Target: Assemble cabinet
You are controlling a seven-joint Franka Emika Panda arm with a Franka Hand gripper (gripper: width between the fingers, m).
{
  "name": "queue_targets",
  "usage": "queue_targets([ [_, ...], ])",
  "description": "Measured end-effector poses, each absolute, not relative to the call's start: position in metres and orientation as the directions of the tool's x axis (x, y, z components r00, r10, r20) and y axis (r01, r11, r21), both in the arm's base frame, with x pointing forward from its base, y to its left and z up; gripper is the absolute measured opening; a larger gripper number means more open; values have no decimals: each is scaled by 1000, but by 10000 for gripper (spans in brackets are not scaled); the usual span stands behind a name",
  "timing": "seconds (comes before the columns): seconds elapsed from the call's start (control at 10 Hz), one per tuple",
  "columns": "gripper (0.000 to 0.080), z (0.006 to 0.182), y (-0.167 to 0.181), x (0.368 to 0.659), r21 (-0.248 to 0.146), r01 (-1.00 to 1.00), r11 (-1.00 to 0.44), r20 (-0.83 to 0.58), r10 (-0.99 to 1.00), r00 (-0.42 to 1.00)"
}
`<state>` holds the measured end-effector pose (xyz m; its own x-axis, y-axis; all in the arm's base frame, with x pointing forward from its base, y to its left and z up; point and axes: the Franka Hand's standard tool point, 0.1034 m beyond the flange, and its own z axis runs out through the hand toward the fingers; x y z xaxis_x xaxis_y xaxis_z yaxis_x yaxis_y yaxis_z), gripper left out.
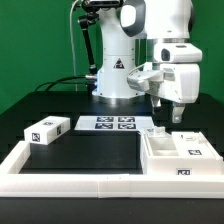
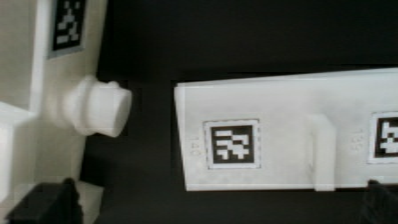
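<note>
The cabinet [image 1: 178, 153], a white box-shaped body with tags, lies on the black table at the exterior view's right. My gripper [image 1: 177, 114] hangs a little above its far edge, open and empty. In the wrist view a white tagged face of the cabinet [image 2: 285, 135] lies below the gripper [image 2: 214, 212]. Beside it is a white part with a round knob [image 2: 102, 106]. The dark fingertips [image 2: 43, 205] show only at the lower corners, wide apart, with nothing between them. A smaller white tagged block [image 1: 47, 129] lies at the exterior view's left.
The marker board [image 1: 108, 124] lies flat at the back middle, in front of the robot base [image 1: 113, 80]. A long white border rail [image 1: 70, 181] runs along the table's front and left edge.
</note>
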<state>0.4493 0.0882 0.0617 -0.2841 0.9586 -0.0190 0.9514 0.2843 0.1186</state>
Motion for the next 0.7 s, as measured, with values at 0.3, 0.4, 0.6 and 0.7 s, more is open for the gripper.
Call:
queue_targets([
  [0.3, 797, 55, 89, 442, 101, 927, 361, -22, 932, -361],
  [0.4, 797, 52, 89, 439, 95, 927, 364, -19, 931, -364],
  [0.6, 797, 38, 80, 430, 69, 934, 350, -6, 937, -350],
  [0.7, 797, 33, 77, 427, 60, 938, 340, 0, 940, -341],
])
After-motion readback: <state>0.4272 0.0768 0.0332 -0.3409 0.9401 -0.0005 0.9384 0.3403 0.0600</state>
